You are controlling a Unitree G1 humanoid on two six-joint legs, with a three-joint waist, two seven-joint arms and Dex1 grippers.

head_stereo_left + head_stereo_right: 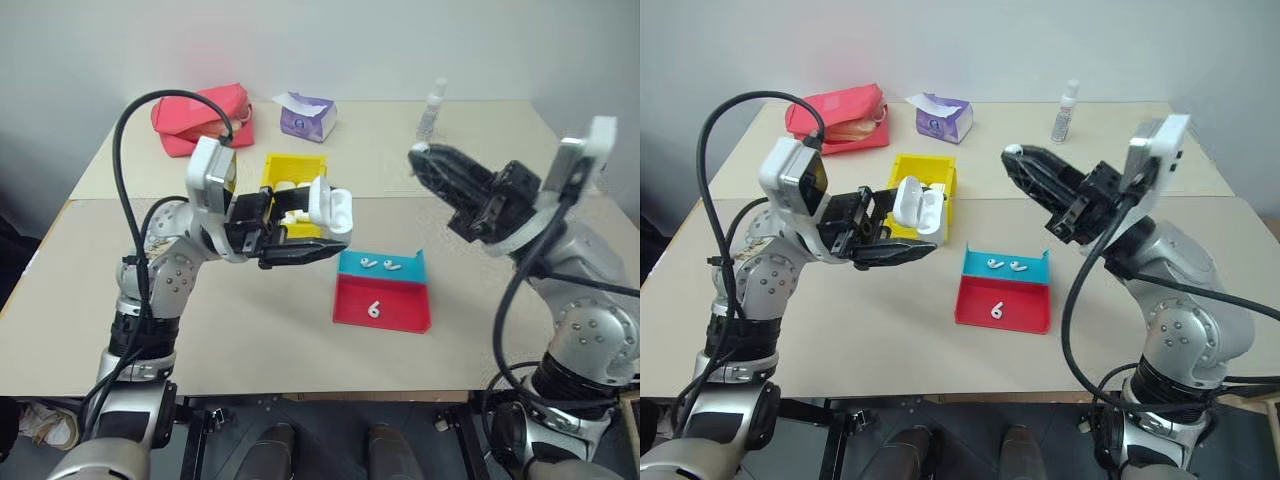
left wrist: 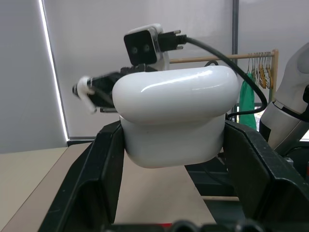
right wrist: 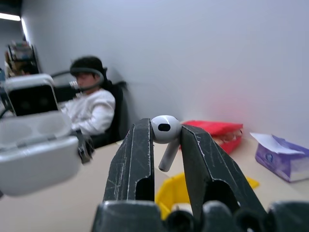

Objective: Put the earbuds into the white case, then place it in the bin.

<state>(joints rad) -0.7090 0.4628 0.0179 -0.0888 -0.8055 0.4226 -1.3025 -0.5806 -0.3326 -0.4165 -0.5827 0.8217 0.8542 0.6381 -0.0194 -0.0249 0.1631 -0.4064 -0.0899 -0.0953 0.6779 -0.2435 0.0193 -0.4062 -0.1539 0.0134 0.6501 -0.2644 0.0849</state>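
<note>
Earbud point(image 3: 164, 131) pinched between the fingers of the right tool point(image 1: 1025, 163), raised above the worktop point(image 1: 250, 330). White case point(image 1: 328, 207), lid flipped up, clamped in the left tool point(image 1: 300, 250) in front of the yellow bin point(image 1: 290, 170). Two more earbuds point(image 1: 380, 264) lie in the blue part of the red-and-blue tray point(image 1: 400, 305) and one in the red.

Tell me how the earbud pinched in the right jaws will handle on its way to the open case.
The earbud looks glossy and rounded, so it may slip or pivot: the right gripper pinches only its head, stem hanging free. It seems tiny and light, probably rigid plastic. Dropped, it would likely roll or bounce away from the white case.
</note>
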